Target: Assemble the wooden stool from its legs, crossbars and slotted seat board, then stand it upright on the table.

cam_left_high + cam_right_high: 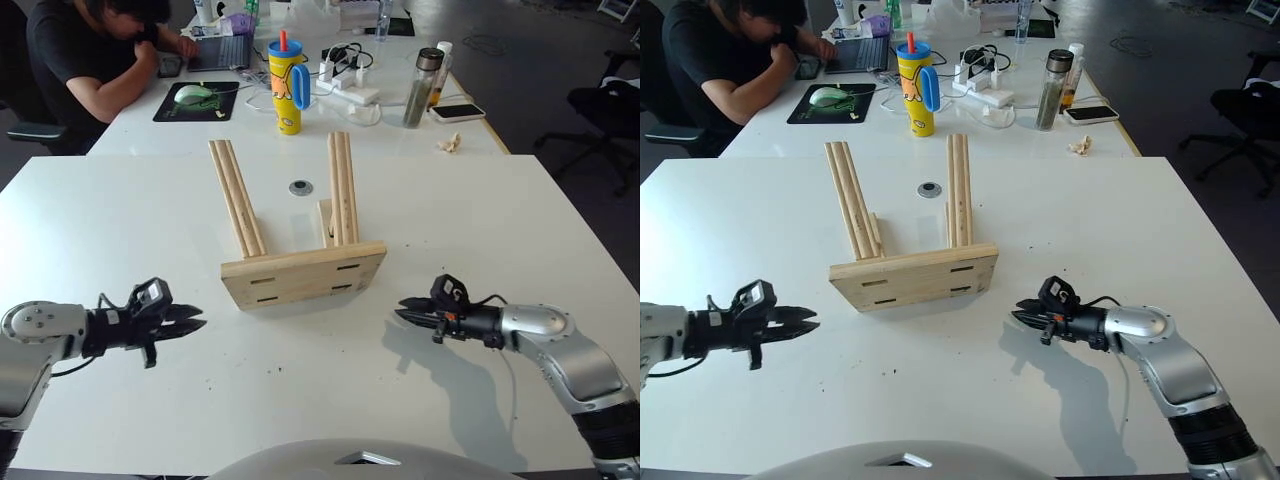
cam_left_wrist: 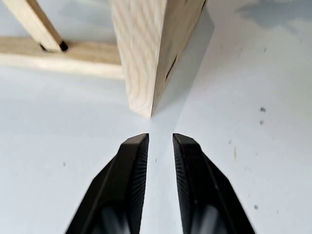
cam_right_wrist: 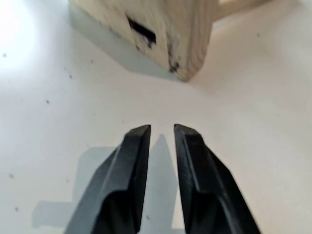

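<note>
Your stool (image 1: pixel 341 215) looks fully joined and lies on its side on the counter (image 1: pixel 470 220). The slotted seat board (image 1: pixel 303 275) stands on edge, with the legs (image 1: pixel 237 198) running away behind it. Your left gripper (image 1: pixel 192 322) sits just off the board's left end and your right gripper (image 1: pixel 408 310) just off its right end. The fingers (image 2: pixel 132 165) of each are barely parted and hold nothing. Expect stiff, light, smooth wood. Open wider, clamp the board across its thickness at both ends, and tip evenly, since push-fit joints may loosen.
</note>
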Tool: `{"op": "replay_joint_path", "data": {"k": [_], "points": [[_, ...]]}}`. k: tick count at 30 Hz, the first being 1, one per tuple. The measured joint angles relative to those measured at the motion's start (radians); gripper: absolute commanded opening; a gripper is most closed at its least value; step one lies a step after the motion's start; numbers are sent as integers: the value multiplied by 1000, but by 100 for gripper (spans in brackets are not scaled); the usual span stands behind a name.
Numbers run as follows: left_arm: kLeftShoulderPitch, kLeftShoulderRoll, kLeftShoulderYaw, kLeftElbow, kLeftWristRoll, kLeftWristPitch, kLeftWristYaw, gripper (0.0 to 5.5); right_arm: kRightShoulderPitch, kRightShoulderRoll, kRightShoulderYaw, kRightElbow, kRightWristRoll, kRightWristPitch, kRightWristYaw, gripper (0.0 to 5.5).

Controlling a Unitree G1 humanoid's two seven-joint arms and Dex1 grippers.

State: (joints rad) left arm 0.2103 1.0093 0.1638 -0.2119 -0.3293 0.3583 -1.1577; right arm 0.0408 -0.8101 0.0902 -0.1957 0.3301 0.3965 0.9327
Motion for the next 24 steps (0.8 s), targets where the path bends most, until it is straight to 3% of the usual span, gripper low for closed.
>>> {"op": "replay_joint_path", "data": {"k": [4,13,16,24], "points": [[-17,20,0,49,39,-106,-22,214,-60,3,-2,101,-23,-132,66,205],[-182,-4,-86,83,25,-160,-77,346,-234,26,75,268,-111,-331,207,344],[-232,-14,-120,113,40,-173,-84,350,-278,45,86,323,-130,-362,226,387],[-325,-57,-207,191,97,-206,-91,350,-432,134,124,409,-147,-380,280,387]]}}
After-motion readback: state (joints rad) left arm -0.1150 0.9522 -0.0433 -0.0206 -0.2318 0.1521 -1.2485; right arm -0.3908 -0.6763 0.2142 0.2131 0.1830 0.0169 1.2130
